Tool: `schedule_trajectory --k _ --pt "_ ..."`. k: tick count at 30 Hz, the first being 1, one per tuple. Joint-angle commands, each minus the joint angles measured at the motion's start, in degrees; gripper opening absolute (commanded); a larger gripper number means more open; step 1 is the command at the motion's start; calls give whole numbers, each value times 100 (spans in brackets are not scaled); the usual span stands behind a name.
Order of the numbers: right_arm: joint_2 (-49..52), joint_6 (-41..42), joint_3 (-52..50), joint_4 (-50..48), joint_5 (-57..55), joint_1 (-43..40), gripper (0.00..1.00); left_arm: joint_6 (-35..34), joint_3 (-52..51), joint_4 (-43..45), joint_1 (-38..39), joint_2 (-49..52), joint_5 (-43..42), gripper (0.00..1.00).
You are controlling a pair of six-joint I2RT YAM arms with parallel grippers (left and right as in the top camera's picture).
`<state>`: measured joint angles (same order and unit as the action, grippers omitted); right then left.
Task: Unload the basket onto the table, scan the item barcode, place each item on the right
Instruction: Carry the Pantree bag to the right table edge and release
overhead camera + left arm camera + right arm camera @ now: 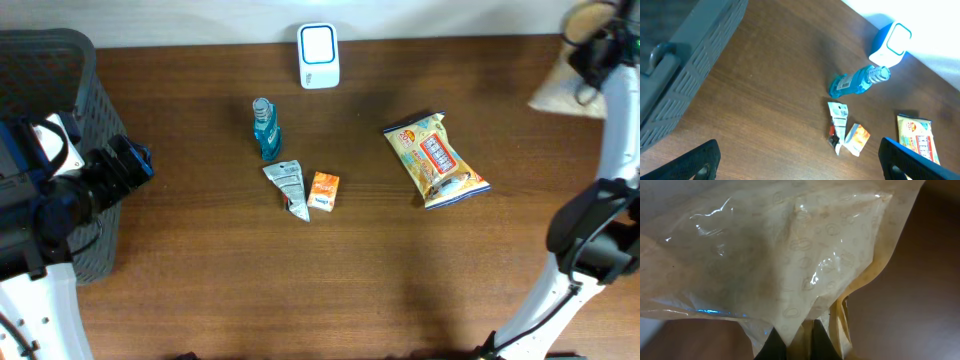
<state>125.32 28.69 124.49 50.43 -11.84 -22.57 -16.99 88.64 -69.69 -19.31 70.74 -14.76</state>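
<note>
Right fingers (771, 347) are pinching a tan pouch (765, 255), likely so I can show the scanner (318, 55) its barcode; left fingers (695, 161) are hanging wide open, empty.

Bare table (200, 290) along the near edge and between basket (60, 60) and blue bottle (266, 130). Blocking mid-table: that bottle, silver sachet (288, 188), orange packet (324, 191), bunched; snack bag (436, 160) rightward; scanner (318, 55) at far edge; beige pouch (560, 90) far right.
</note>
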Motion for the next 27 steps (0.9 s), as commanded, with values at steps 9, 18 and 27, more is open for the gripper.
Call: schedule_trajectory --k 9,18,27 --pt "575 79 -420 319 -964 -1792 4 -55 -11 0 -31 -2 -48 99" --pt "748 74 -415 122 -125 -2227 59 -55 -11 2 -31 -2 -48 99" --pt "372 72 59 713 579 -2197 77 -55 -11 0 -31 -2 -48 99"
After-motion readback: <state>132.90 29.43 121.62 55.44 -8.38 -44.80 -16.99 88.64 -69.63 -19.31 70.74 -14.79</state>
